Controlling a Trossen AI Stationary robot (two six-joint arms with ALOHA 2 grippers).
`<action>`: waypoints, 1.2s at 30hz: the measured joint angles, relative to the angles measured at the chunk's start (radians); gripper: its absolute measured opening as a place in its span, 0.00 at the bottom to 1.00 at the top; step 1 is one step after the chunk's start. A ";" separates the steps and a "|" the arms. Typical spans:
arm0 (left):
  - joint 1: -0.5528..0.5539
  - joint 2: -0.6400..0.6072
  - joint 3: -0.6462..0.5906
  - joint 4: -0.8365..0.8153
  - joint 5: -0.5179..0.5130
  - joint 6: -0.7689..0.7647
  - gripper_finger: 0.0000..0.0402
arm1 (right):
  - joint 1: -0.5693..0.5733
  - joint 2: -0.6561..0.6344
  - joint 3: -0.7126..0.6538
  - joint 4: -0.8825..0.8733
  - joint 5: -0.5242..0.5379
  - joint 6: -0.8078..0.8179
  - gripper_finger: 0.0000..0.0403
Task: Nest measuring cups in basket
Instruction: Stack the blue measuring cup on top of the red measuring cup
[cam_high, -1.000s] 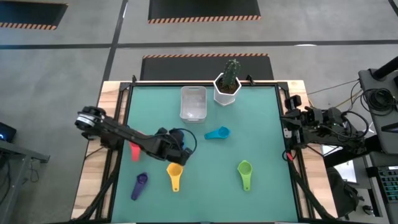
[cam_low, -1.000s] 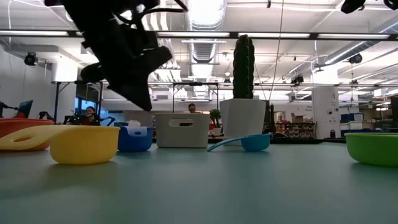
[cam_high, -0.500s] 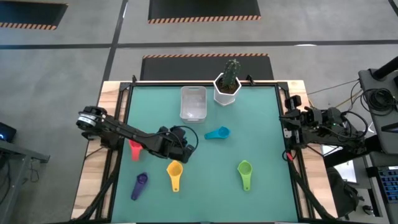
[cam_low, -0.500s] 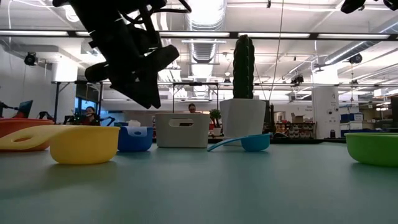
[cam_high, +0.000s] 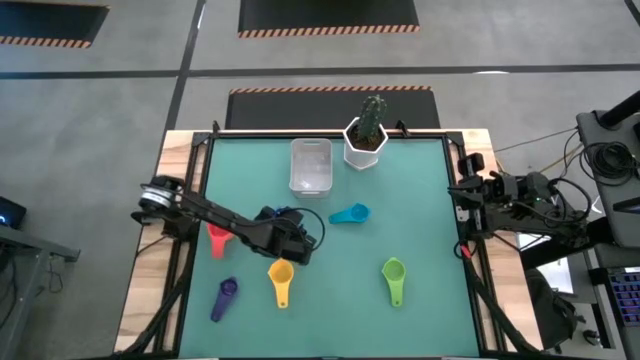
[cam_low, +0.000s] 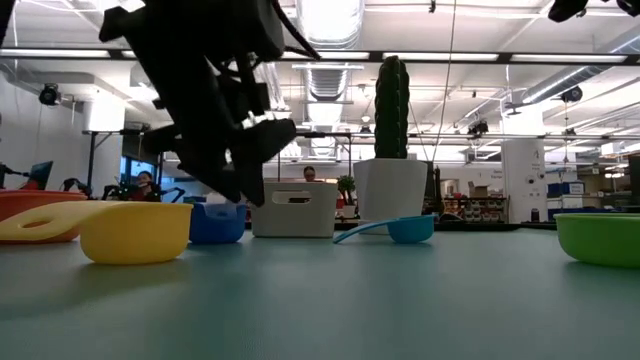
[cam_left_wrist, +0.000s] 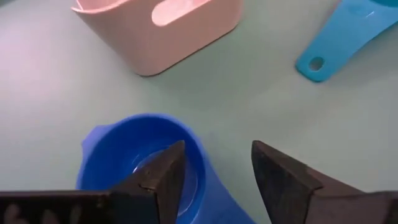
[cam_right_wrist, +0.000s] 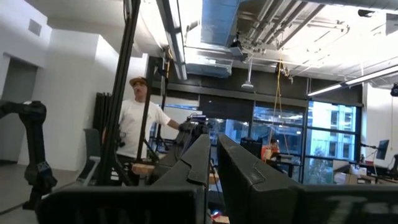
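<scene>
My left gripper (cam_left_wrist: 217, 171) is open and low over the blue cup (cam_left_wrist: 140, 163). One finger (cam_left_wrist: 163, 177) stands over its bowl and the other finger (cam_left_wrist: 280, 180) outside it, with the rim and handle root between them. In the high view the blue cup (cam_high: 284, 213) peeks out beside my left gripper (cam_high: 292, 238). The clear basket (cam_high: 310, 165) stands at the far middle. Teal (cam_high: 350, 213), red (cam_high: 217, 241), yellow (cam_high: 281, 279), purple (cam_high: 224, 297) and green (cam_high: 393, 277) cups lie on the mat. No orange cup shows. My right gripper (cam_high: 468, 196) is shut at the right edge.
A white hexagonal pot with a cactus (cam_high: 366, 140) stands right of the basket at the far edge. The yellow cup lies close to the near side of my left gripper. The mat's middle right (cam_high: 420, 220) is bare. A person (cam_right_wrist: 138, 134) stands in the room beyond.
My left gripper has come down toward the blue cup and gone a little toward the table's right edge, and has opened. The cups have kept their places.
</scene>
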 joint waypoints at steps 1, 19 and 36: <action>0.002 0.006 0.001 -0.004 0.000 0.001 0.40 | 0.000 0.000 0.000 0.001 0.000 -0.001 0.04; 0.008 0.036 0.001 -0.007 0.003 0.006 0.11 | 0.000 0.000 0.000 -0.003 0.000 -0.002 0.04; -0.005 -0.029 0.002 -0.054 0.005 0.052 0.01 | 0.000 0.000 0.000 -0.006 0.000 -0.009 0.04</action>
